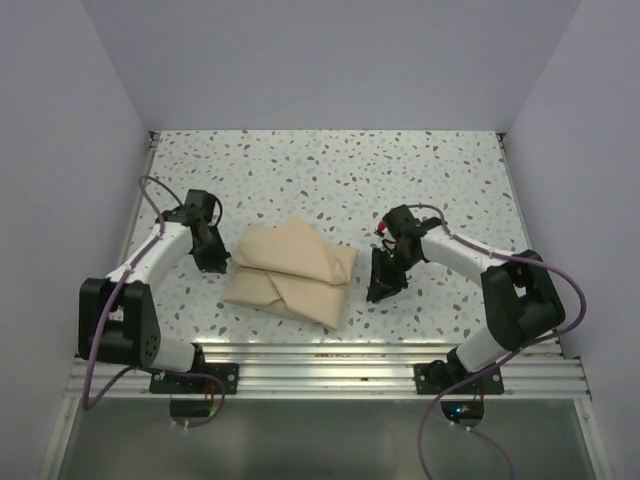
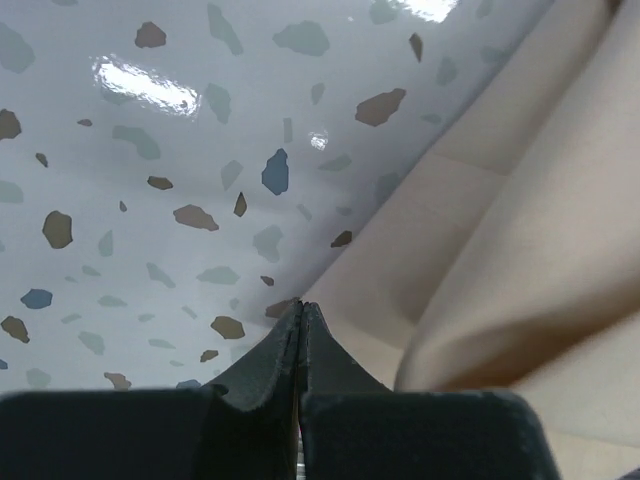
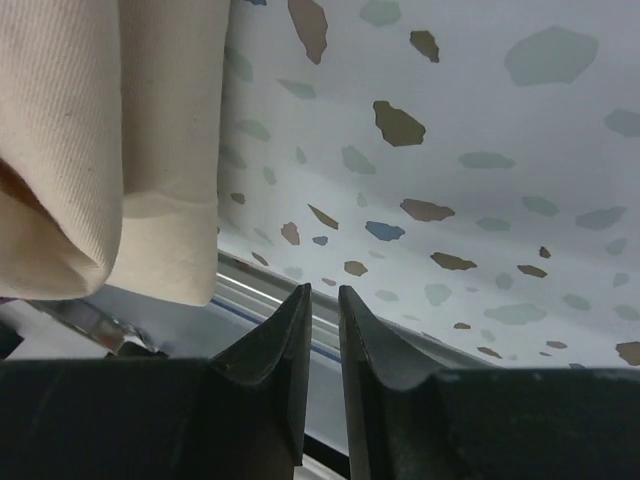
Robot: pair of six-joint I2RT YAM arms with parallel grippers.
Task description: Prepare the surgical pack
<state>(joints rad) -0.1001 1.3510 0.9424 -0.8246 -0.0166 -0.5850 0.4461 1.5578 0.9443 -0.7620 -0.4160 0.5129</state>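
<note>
The surgical pack (image 1: 290, 272) is a folded tan cloth bundle lying in the middle of the speckled table (image 1: 340, 180); nothing of its contents shows. My left gripper (image 1: 212, 262) is just off the bundle's left edge, shut and empty, its tips (image 2: 302, 305) close to the cloth (image 2: 520, 250). My right gripper (image 1: 380, 292) hovers to the right of the bundle, a small way off it. Its jaws (image 3: 322, 292) stand almost together with a narrow gap and nothing between them. The bundle's folded edge (image 3: 100, 150) hangs at the left of the right wrist view.
A ribbed metal rail (image 1: 320, 355) runs along the table's near edge, and it also shows just beyond the right fingertips as a rail (image 3: 260, 290). Plain walls (image 1: 60, 150) close in the left, right and back sides.
</note>
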